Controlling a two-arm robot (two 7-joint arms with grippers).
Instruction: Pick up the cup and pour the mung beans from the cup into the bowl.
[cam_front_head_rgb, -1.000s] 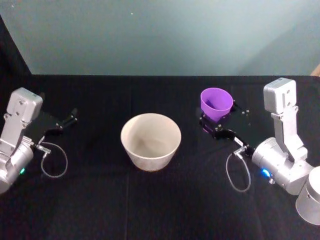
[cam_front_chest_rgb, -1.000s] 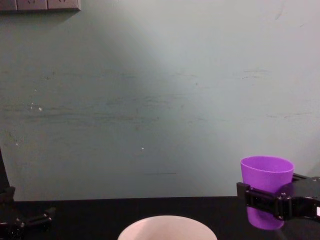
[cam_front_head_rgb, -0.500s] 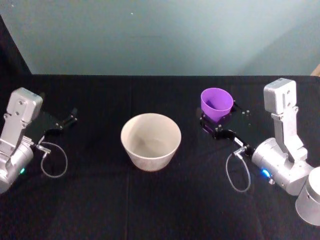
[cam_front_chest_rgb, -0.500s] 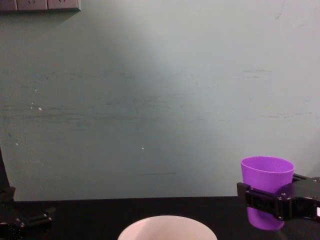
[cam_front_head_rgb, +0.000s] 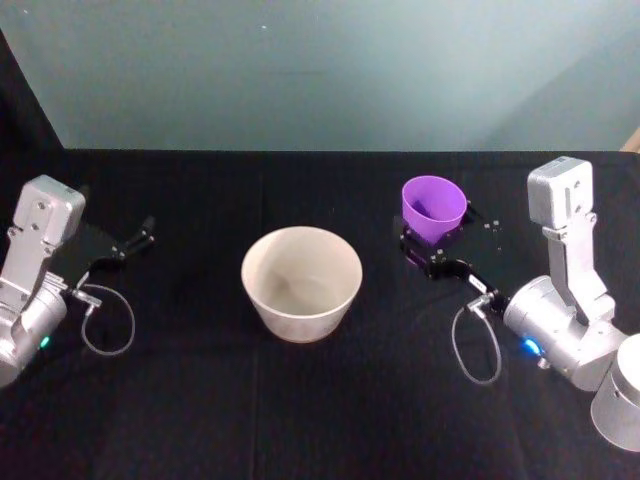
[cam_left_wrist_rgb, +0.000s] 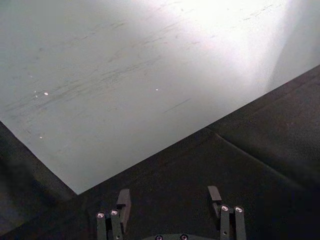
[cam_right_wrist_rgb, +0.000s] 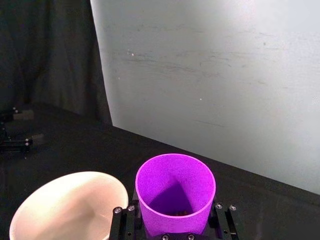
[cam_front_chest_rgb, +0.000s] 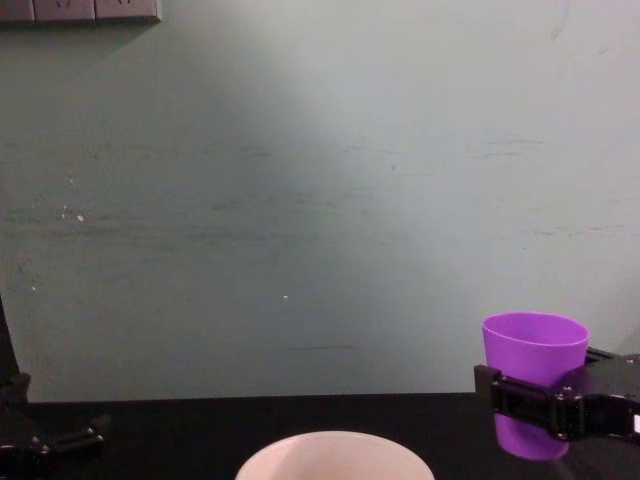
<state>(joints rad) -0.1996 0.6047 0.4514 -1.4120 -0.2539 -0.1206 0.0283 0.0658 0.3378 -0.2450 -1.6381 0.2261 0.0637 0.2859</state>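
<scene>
Right gripper (cam_front_head_rgb: 440, 232) pinches the upright purple cup (cam_front_head_rgb: 433, 205) right of the bowl (cam_front_head_rgb: 246, 262); carry it level over the rim, then tip slowly so the mung beans (cam_right_wrist_rgb: 176, 212) land inside, while the spread left gripper (cam_left_wrist_rgb: 170, 202) idles at left.

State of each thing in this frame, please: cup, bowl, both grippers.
cup: upright, gripped on both sides by the right gripper, small dark bits at its bottom.
bowl: upright on the table, looks empty, to the left of the cup.
right gripper: shut on the cup.
left gripper: open, holding nothing, at the table's left side.
</scene>
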